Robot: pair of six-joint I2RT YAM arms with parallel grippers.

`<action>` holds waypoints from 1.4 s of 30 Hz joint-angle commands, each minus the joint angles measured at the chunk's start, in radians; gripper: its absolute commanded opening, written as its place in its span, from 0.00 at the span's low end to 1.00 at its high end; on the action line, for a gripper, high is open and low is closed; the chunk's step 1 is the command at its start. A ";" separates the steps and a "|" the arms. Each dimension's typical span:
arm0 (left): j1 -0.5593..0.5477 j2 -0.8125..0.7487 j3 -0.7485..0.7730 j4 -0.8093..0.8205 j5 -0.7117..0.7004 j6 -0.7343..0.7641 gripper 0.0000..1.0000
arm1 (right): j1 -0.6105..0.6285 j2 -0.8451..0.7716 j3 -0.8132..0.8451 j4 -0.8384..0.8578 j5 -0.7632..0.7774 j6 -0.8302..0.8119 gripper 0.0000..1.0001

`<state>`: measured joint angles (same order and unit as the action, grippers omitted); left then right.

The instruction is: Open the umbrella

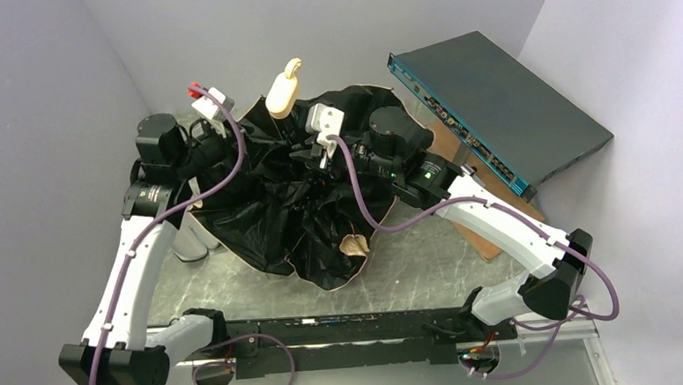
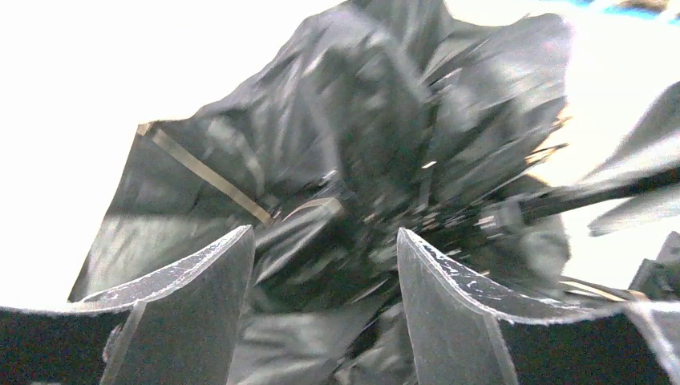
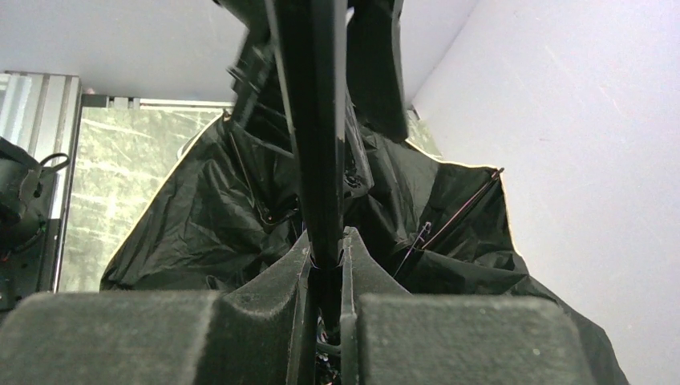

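The umbrella (image 1: 295, 213) is held upright over the table, partly spread, with its black lining up and a pale edge showing around it. Its cream handle (image 1: 284, 90) sticks up at the back. My right gripper (image 1: 314, 154) reaches in from the right and is shut on the umbrella's dark shaft (image 3: 314, 120); in the right wrist view the right gripper (image 3: 325, 250) clamps that rod between both fingers. My left gripper (image 1: 229, 141) sits at the canopy's left edge. In the left wrist view the left gripper (image 2: 325, 233) stands open, with crumpled black fabric (image 2: 353, 136) and thin ribs close in front of it.
A flat dark teal equipment box (image 1: 501, 105) leans at the back right on a brown board (image 1: 459, 151). Grey walls close in on the left, back and right. The marbled tabletop (image 1: 421, 268) shows in front of the umbrella.
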<state>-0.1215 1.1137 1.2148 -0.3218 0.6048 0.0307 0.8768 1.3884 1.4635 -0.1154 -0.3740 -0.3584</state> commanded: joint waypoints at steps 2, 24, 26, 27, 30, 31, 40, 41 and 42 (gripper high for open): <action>-0.087 0.018 0.053 0.117 0.179 -0.178 0.68 | 0.002 -0.016 0.036 0.132 -0.007 0.009 0.00; 0.033 0.356 0.269 0.056 0.047 -0.170 0.83 | -0.025 -0.049 0.039 0.148 0.044 0.134 0.00; 0.060 0.328 0.266 0.135 0.140 -0.199 0.88 | -0.058 -0.027 0.063 0.143 0.075 0.195 0.00; 0.068 0.296 0.246 0.194 0.175 -0.214 0.90 | -0.081 -0.015 0.075 0.137 0.077 0.237 0.00; 0.076 0.198 0.212 0.277 0.246 -0.207 0.94 | -0.151 0.016 0.093 0.131 0.076 0.349 0.00; 0.077 0.171 0.205 0.272 0.261 -0.198 0.95 | -0.166 0.021 0.092 0.134 0.074 0.370 0.00; 0.014 0.024 0.034 0.198 0.365 -0.208 0.75 | -0.182 0.063 0.100 0.196 0.054 0.426 0.00; -0.014 0.022 0.021 0.185 0.355 -0.206 0.71 | -0.181 0.074 0.113 0.198 0.053 0.431 0.00; -0.043 0.023 0.006 0.175 0.351 -0.198 0.68 | -0.182 0.084 0.125 0.200 0.055 0.437 0.00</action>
<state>-0.0891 1.1149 1.2823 -0.1135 0.9062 -0.1741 0.6899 1.4582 1.4994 -0.0589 -0.3092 0.0219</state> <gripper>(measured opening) 0.728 0.111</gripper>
